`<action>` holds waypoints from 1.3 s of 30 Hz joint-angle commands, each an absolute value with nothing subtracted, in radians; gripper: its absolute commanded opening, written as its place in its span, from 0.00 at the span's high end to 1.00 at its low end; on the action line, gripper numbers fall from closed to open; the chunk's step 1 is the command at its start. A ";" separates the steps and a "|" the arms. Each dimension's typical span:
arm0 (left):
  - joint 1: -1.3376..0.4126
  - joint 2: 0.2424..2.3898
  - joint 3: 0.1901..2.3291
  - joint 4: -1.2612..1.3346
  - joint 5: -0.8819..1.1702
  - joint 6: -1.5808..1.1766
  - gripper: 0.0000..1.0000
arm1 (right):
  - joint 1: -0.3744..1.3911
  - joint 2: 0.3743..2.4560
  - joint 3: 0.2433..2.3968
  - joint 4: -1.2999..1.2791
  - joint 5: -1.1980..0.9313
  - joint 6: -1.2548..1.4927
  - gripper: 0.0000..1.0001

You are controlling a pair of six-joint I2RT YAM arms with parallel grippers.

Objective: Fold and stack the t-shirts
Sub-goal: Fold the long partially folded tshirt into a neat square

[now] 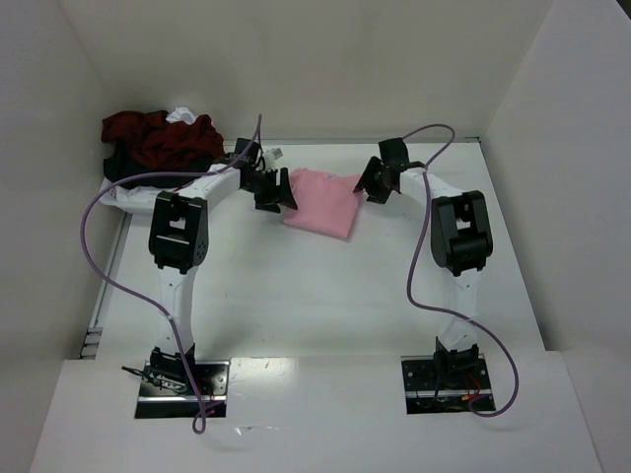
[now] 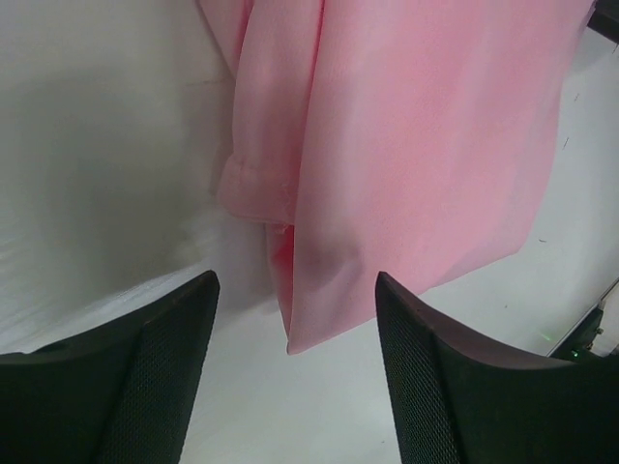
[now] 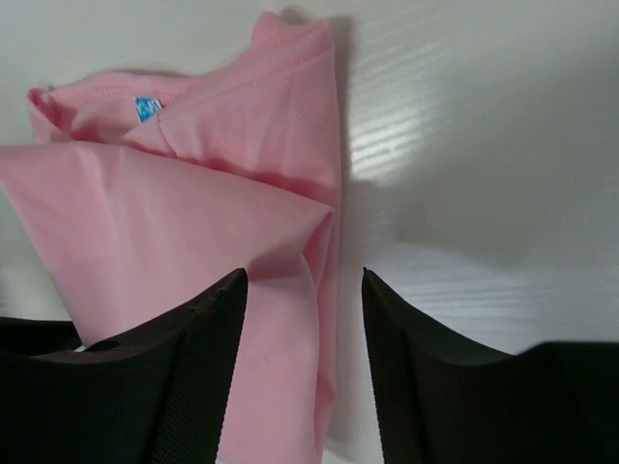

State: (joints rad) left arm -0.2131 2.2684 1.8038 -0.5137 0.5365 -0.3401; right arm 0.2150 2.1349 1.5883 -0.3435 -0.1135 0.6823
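Note:
A light pink t-shirt [image 1: 321, 201] lies folded into a small block at the back middle of the table. My left gripper [image 1: 276, 193] is open at its left edge; in the left wrist view a folded corner of the shirt [image 2: 406, 164] points down between the fingers [image 2: 435, 377], not touching them. My right gripper [image 1: 373, 183] is open at the shirt's right back corner; its fingers [image 3: 193, 367] straddle the shirt's right folded edge [image 3: 290, 319]. A small blue neck label [image 3: 146, 106] shows there. A heap of dark red, black and white shirts [image 1: 158, 138] lies at the back left.
White walls close in the table at the back and both sides. A white basket edge [image 1: 128, 193] sits under the heap at the left. Purple cables [image 1: 108, 266] loop from both arms. The arm bases [image 1: 182, 379] are at the near edge.

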 commanded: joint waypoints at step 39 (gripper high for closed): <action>-0.229 2.206 1.755 -0.500 0.517 -0.351 0.34 | 0.212 2.537 2.316 -0.478 -0.129 0.534 0.48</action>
State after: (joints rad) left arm -0.2272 2.2669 1.7634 -0.5056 0.5171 -0.3462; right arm 0.2150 2.4653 2.2433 -0.4046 -0.1154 0.5598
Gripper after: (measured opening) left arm 0.649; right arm 0.455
